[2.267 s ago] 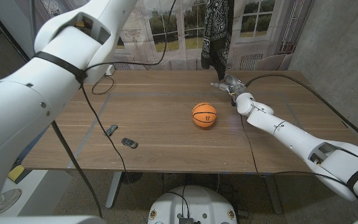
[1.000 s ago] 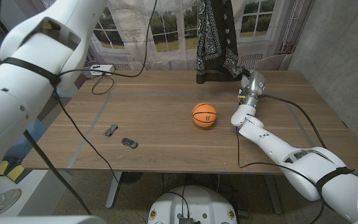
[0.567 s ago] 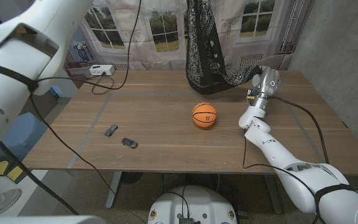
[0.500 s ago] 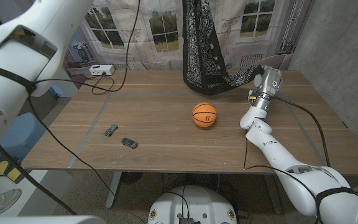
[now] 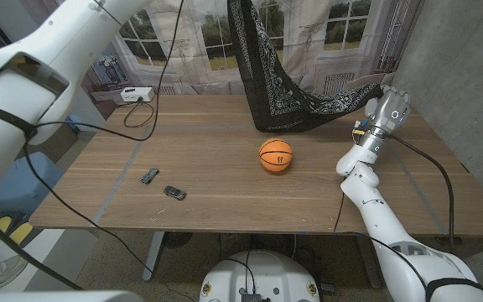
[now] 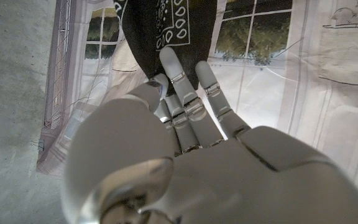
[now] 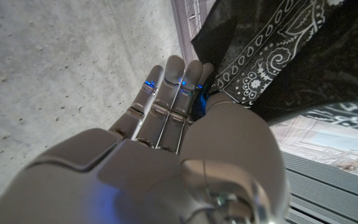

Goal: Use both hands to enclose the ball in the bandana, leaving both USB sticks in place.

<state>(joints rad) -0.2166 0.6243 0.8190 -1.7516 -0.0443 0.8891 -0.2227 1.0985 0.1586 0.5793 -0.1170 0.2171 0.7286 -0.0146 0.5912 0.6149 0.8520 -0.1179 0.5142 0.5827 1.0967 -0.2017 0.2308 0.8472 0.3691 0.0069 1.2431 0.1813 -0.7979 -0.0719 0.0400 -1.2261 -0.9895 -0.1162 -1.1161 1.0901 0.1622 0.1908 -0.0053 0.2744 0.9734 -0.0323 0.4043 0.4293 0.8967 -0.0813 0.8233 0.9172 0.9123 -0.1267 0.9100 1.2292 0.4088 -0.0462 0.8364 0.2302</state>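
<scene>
Both hands — left hand [image 6: 185, 168], right hand [image 7: 166, 162] — pinch bandana [image 5: 288, 80] corners, stretched above the ball [image 5: 276, 155]; next, lower it over, clear of the sticks [image 5: 162, 184].

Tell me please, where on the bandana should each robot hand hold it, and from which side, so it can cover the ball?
Best by two corners, as now: the left robot hand holds one from above, the right robot hand holds another from the table's right side. The bandana hangs spread between them behind the ball, so its slack middle could probably lower over it.
</scene>
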